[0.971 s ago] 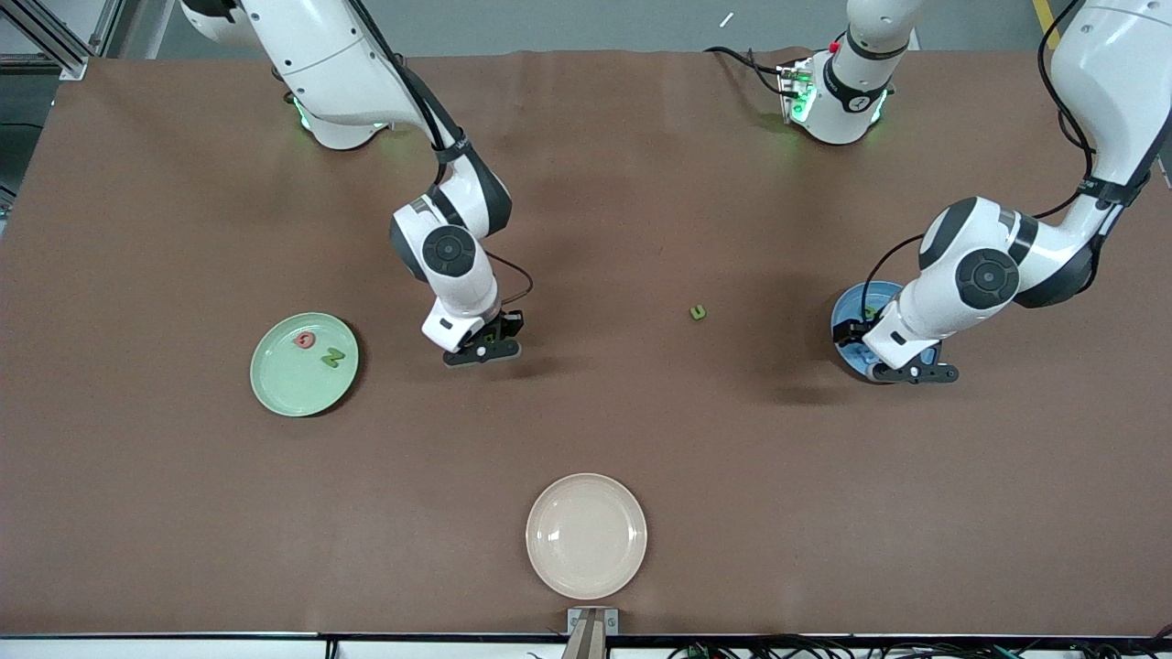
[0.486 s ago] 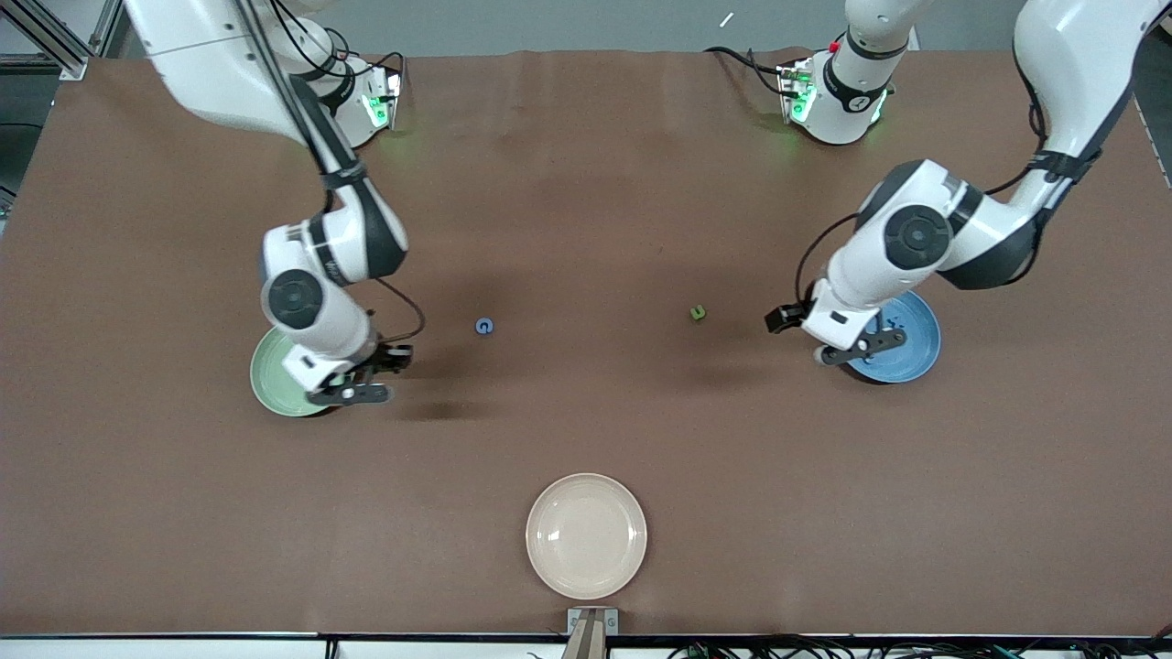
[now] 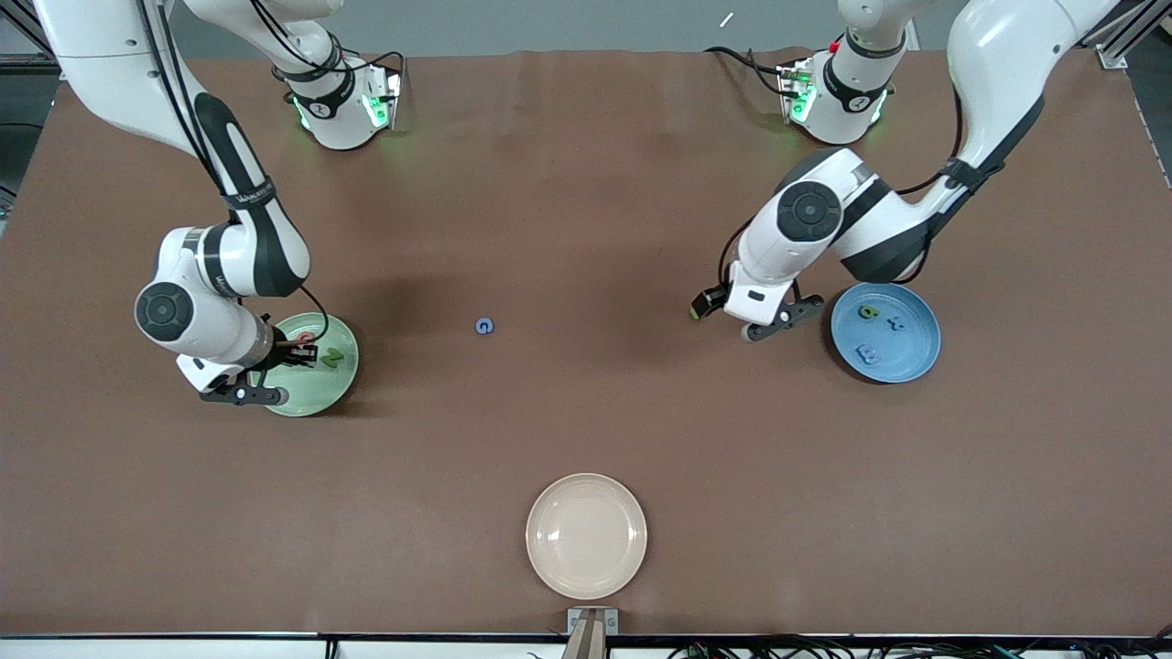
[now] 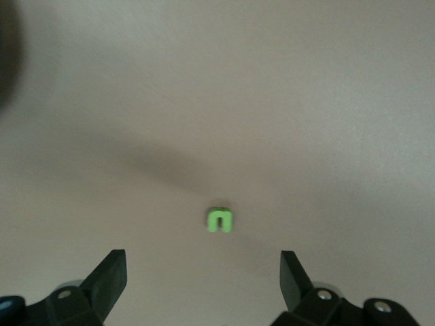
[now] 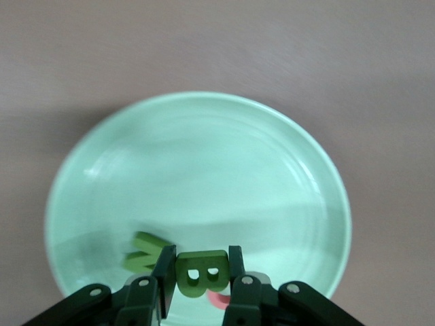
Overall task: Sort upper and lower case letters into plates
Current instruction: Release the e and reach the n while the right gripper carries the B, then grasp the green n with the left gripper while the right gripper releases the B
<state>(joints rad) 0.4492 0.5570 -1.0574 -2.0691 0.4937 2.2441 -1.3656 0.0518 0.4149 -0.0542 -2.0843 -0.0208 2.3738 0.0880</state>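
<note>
My right gripper hangs over the edge of the mint green plate and is shut on a green letter B. On this plate lie a green letter and a red one. My left gripper is open above the table beside the sky blue plate, which holds three letters. A small green letter lies on the table just ahead of its open fingers. A blue letter lies mid-table.
A cream-beige plate stands near the table edge closest to the front camera. Both arm bases stand along the edge farthest from that camera.
My right arm has carried the green B from mid-table to over the mint plate, uncovering the blue letter. My left arm has swung off the blue plate toward the small green letter.
</note>
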